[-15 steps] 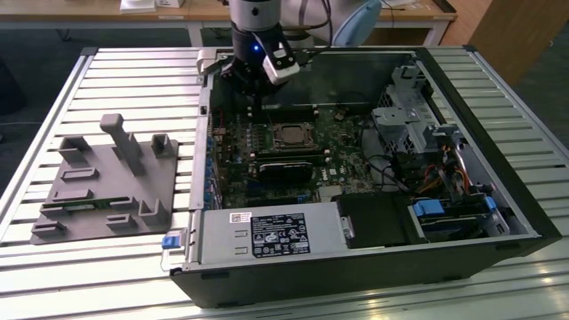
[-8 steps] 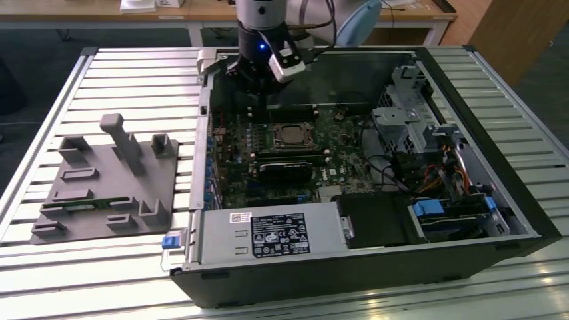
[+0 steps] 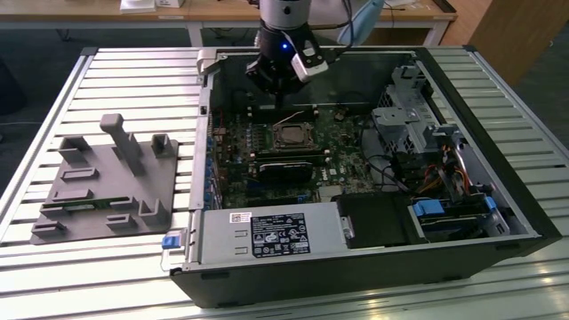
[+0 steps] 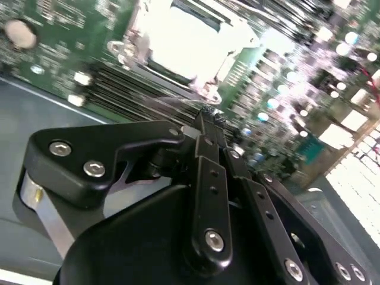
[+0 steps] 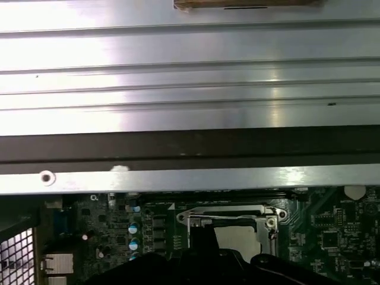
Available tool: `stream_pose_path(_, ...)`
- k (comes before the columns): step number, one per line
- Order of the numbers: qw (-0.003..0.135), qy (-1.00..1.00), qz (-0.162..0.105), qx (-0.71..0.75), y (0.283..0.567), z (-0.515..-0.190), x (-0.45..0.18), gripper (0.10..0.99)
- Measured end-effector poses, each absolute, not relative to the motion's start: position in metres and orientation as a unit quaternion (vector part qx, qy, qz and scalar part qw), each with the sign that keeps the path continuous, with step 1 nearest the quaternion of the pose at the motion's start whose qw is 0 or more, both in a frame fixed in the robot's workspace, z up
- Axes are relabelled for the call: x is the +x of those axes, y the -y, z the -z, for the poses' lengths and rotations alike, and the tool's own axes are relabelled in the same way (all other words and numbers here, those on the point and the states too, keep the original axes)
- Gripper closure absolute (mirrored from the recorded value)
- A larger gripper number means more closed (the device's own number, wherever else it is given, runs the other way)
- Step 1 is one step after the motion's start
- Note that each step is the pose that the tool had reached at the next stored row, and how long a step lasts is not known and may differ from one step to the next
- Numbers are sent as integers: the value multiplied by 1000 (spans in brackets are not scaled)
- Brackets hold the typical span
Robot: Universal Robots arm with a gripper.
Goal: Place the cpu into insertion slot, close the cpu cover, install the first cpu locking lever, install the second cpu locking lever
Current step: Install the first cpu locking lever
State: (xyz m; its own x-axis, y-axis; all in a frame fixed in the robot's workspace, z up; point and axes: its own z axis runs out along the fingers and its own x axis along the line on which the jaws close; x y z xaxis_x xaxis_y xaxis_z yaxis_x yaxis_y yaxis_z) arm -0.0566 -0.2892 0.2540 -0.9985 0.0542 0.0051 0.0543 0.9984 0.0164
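Blown-out glare over the insertion slot [image 4: 184, 41] and blurry circuit board [image 4: 59, 35] in the second wrist view.

Glare whitens the square silver-rimmed insertion slot [image 4: 190, 38] in the second wrist view, leaving its contents unreadable. In the first wrist view the black tool [image 5: 202, 236] covers part of the slot.

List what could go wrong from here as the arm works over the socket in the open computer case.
The gripper, jaws together, hangs close to the insertion slot; a sideways slip could scrape its metal rim.
Small capacitors stand on the board beside the slot; the jaws might clip them.
The case wall is close to the arm, so a bump seems possible.
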Motion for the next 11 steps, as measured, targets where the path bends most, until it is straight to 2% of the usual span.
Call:
stream_pose_path(5,0,999,24,-27,290,-253,-56,980)
stream_pose_path(11,-6,1000,26,-3,290,-250,-56,980)
